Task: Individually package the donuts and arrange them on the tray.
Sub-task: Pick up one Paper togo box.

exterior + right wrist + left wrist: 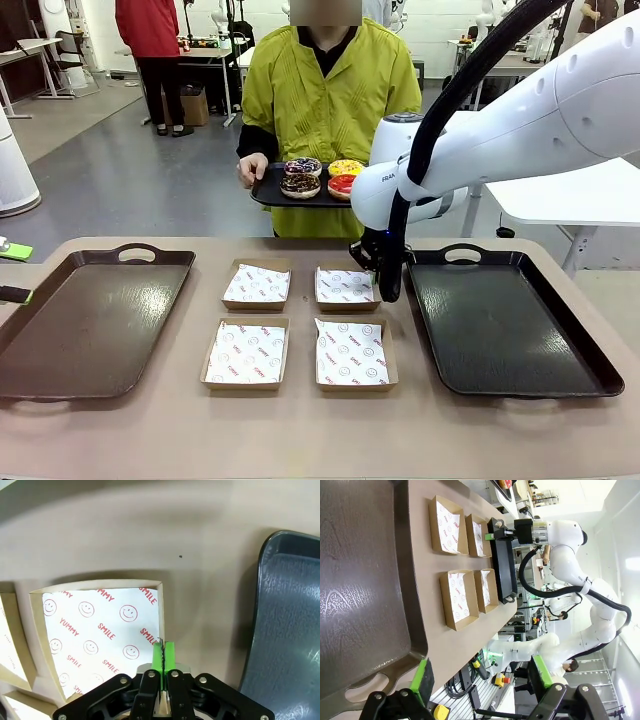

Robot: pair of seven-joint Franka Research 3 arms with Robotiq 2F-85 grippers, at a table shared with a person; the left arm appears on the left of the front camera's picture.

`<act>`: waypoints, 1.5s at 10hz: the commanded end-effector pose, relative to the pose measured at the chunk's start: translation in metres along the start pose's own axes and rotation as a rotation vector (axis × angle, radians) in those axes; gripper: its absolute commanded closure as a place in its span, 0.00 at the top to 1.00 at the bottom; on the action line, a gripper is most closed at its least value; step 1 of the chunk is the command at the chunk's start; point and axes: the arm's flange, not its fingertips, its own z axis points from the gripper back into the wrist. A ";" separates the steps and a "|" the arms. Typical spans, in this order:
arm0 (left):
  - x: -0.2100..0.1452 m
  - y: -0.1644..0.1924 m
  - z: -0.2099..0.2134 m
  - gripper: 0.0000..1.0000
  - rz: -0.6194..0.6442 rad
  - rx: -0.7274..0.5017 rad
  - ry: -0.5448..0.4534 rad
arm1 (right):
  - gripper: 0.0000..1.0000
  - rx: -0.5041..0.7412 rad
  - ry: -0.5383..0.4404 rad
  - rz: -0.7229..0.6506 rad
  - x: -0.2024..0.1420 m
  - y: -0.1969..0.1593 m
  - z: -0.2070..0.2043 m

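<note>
A person across the table holds a small black tray (268,192) carrying the donuts: dark purple (303,166), yellow (346,167), chocolate (300,185) and red (342,185). Four paper-lined cardboard boxes lie in the middle of the table. My right gripper (386,282) points down at the right wall of the far right box (343,287). In the right wrist view its green pads (158,656) are pressed together with that box's thin right wall (161,610) pinched between them. My left gripper (481,677) stands open with nothing in it, over the near end of the left tray (355,595).
A large dark tray (90,320) lies at the table's left and another (510,320) at its right, close beside my right gripper. The other boxes are far left (256,285), near left (246,352) and near right (351,352). Another person stands far behind.
</note>
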 end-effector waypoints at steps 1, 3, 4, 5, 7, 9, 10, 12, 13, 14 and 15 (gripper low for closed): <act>0.001 -0.001 0.000 1.00 -0.005 -0.008 -0.009 | 0.00 0.020 -0.009 -0.025 0.000 -0.003 -0.003; 0.001 -0.001 0.000 1.00 -0.005 -0.008 -0.009 | 0.00 0.051 0.035 -0.049 -0.007 0.000 0.014; 0.001 -0.001 0.000 1.00 -0.005 -0.008 -0.009 | 0.00 0.059 0.098 -0.015 -0.016 0.004 0.040; 0.001 -0.001 0.000 1.00 -0.005 -0.008 -0.009 | 0.00 0.058 0.111 0.029 -0.024 0.007 0.078; 0.001 -0.001 0.000 1.00 -0.005 -0.008 -0.009 | 0.00 0.050 0.082 0.064 -0.032 0.005 0.140; 0.001 -0.001 0.000 1.00 -0.005 -0.008 -0.009 | 0.00 0.031 0.048 0.057 -0.034 0.000 0.178; 0.001 -0.001 0.000 1.00 -0.005 -0.008 -0.009 | 0.00 0.027 0.047 0.046 -0.031 -0.002 0.187; 0.001 -0.001 0.000 1.00 -0.005 -0.008 -0.009 | 0.00 0.013 0.064 0.042 -0.024 -0.014 0.194; 0.001 -0.001 0.000 1.00 -0.005 -0.008 -0.009 | 0.00 0.005 0.075 0.055 -0.020 -0.029 0.196; 0.001 -0.001 0.000 1.00 -0.005 -0.008 -0.009 | 0.00 0.023 0.086 0.071 -0.017 -0.045 0.198; 0.001 -0.001 0.000 1.00 -0.005 -0.008 -0.009 | 0.00 0.038 0.078 0.054 -0.015 -0.060 0.200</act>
